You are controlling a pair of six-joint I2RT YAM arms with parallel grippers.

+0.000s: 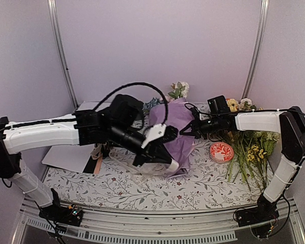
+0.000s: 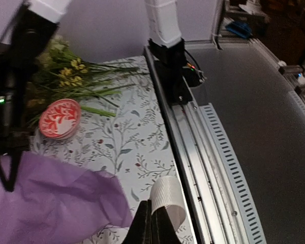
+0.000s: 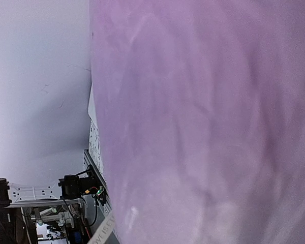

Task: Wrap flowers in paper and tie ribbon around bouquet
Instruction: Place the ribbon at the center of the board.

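The bouquet (image 1: pixel 179 124) lay on the table (image 1: pixel 117 185), blooms rearward. Left gripper (image 1: pixel 151 158) sat at its narrow end; right gripper (image 1: pixel 187 128) touched its right side.

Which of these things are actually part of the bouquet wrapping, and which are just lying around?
In use: purple paper, flowers poking from it, cream ribbon.
Lying about: loose stems, red-and-white disc, white sheet.
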